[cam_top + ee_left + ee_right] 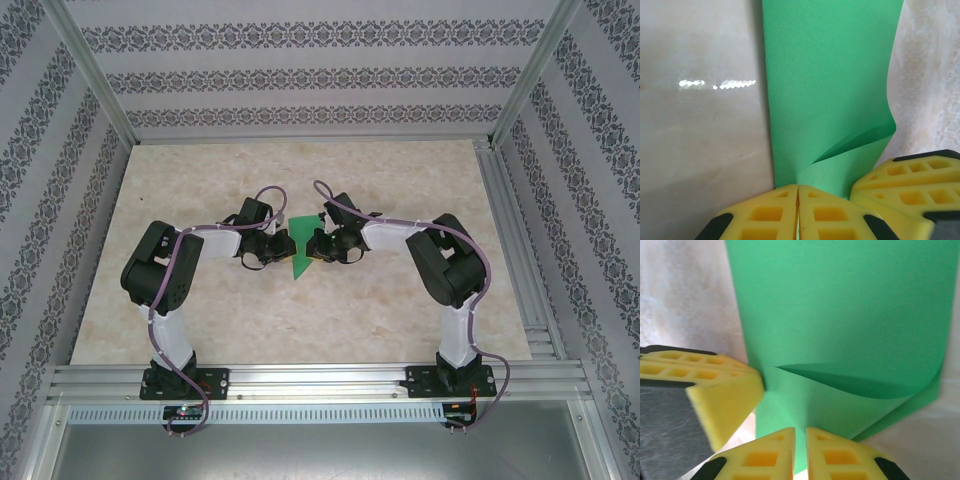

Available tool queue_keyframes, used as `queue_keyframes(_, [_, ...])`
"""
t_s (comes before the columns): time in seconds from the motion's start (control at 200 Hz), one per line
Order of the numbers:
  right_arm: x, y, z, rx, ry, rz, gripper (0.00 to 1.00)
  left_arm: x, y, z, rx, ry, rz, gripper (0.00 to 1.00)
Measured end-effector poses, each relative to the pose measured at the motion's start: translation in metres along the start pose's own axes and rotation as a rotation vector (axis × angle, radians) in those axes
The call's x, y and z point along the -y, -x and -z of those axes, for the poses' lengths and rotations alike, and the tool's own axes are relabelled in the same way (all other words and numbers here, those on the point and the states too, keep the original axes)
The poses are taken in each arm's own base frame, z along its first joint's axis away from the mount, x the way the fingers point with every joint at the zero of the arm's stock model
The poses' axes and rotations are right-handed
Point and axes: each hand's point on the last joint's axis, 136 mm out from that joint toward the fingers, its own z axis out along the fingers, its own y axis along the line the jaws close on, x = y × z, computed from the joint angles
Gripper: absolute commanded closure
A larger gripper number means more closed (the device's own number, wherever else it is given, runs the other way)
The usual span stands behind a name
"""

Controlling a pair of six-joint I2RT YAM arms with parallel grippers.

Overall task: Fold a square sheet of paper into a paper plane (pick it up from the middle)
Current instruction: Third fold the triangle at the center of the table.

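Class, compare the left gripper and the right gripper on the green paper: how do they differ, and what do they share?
The left gripper has its jaws pressed flush, with only a hairline seam; the right gripper leaves a slim gap with green in it. From above, the left gripper reaches the green paper from the left, the right gripper from the right. Shared: both are yellow and are at the same paper.

Flat rectangular table top (200, 170) of pale beige marbled laminate: surface glossy, with a streak of light glare in the left wrist view. Silver aluminium rails (320, 378) border its near edge and its right side. 1 item at the centre: a thin bright green paper sheet (298, 262), folded and curled, its narrow tip pointing toward the near edge. Contact with the surface cannot be confirmed.
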Motion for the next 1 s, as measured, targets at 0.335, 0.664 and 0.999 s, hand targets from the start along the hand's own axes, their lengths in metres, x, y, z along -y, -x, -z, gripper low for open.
queue_keyframes(0.335, [0.003, -0.001, -0.001, -0.011, -0.022, -0.011, 0.86, 0.001, 0.0, 0.0, -0.002, -0.002, 0.0, 0.89])
queue_keyframes(0.664, [-0.017, 0.015, 0.009, 0.027, 0.009, 0.039, 0.85, 0.004, 0.002, 0.001, -0.01, 0.007, -0.01, 0.89])
queue_keyframes(0.999, [-0.001, 0.017, -0.002, 0.024, -0.051, 0.022, 0.86, 0.005, 0.003, 0.001, -0.013, 0.01, -0.009, 0.87])
